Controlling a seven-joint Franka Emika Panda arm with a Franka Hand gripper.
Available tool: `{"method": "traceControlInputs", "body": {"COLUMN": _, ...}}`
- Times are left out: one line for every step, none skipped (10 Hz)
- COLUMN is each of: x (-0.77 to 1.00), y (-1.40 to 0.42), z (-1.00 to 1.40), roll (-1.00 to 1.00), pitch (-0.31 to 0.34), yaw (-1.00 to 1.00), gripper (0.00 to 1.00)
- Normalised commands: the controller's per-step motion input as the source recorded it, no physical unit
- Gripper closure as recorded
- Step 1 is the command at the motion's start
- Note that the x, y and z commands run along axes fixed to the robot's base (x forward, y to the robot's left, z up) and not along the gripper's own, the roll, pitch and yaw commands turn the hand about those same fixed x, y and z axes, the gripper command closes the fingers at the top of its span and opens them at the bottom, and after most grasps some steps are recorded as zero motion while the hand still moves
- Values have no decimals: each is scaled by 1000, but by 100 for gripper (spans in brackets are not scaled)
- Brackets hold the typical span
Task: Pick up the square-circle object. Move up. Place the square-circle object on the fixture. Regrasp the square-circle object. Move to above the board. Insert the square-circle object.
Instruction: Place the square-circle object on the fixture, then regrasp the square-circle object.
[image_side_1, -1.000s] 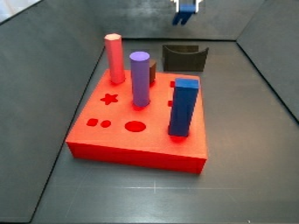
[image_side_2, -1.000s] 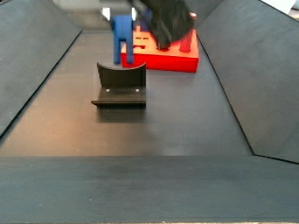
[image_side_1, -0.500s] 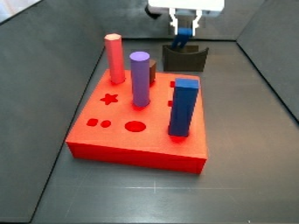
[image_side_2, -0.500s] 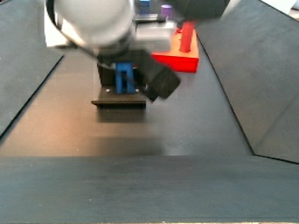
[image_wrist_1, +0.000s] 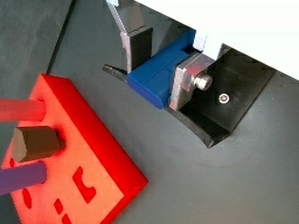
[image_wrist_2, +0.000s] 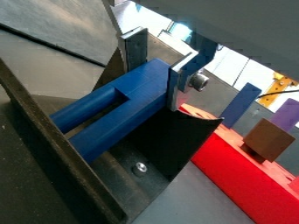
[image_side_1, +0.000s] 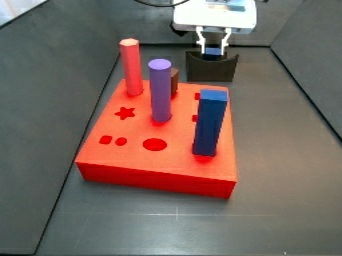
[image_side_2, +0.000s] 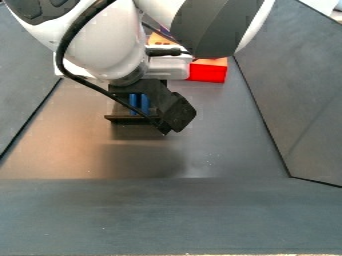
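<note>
- Wrist views both show the square-circle object: a blue peg with a solid block at one end and two long legs side by side (a dark slot runs between them).
- It lies tilted on the fixture, the black bracket it is touching.
- The gripper is right at the fixture, and its silver fingers are clamped on the block end of the peg, one on each side.
- From a side view, the gripper hangs just over the fixture, behind the board.
- The board is a flat red slab with a star hole, a round hole and two small holes.
- A purple cylinder, a red peg and a dark-blue block stand on the board.
</note>
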Motion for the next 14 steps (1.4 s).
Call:
{"method": "traceControlInputs", "body": {"x": 101, "y": 150, "z": -421, "roll": -114, "pitch": -54, "yaw": -65, "gripper": 100}}
{"method": "traceControlInputs", "body": {"x": 99, "y": 149, "z": -422, "roll": -112, "pitch": -50, "yaw": -52, "gripper": 100}}
{"method": "traceControlInputs", "body": {"x": 0, "y": 0, "z": 0, "roll": 0, "pitch": 0, "yaw": 0, "gripper": 0}}
{"method": "traceControlInputs", "body": {"x": 0, "y": 0, "z": 1000, "roll": 50, "pitch": -6, "yaw": -1, "gripper": 0}}
{"method": "traceControlInputs", "body": {"x": -9, "y": 6, "z": 1000, "roll": 60, "pitch": 0, "yaw": 10, "gripper": 0}}
{"method": "traceControlInputs", "body": {"x": -24, "y": 4, "z": 1000, "roll": 73, "pitch": 12, "yaw": 18, "gripper": 0}}
{"method": "traceControlInputs", "body": {"x": -32, "y": -3, "z": 1000, "roll": 80, "pitch": 32, "yaw": 23, "gripper": 0}}
{"method": "traceControlInputs", "body": {"x": -37, "y": 4, "z": 1000, "roll": 76, "pitch": 58, "yaw": 21, "gripper": 0}}
{"method": "traceControlInputs", "body": {"x": -32, "y": 6, "z": 853, "roll": 58, "pitch": 79, "yaw": 11, "gripper": 0}}
{"method": "traceControlInputs", "body": {"x": -28, "y": 7, "z": 735, "roll": 51, "pitch": 86, "yaw": 5, "gripper": 0}}
{"method": "traceControlInputs", "body": {"x": -23, "y": 8, "z": 493, "roll": 45, "pitch": 89, "yaw": -12, "gripper": 0}}
{"method": "traceControlInputs", "body": {"x": -26, "y": 6, "z": 373, "roll": 46, "pitch": 91, "yaw": -18, "gripper": 0}}
{"method": "traceControlInputs", "body": {"x": -86, "y": -784, "z": 725, "roll": 1000, "pitch": 49, "yaw": 27, "gripper": 0}}
{"method": "traceControlInputs", "body": {"x": -81, "y": -779, "z": 638, "roll": 1000, "pitch": 48, "yaw": 27, "gripper": 0}}
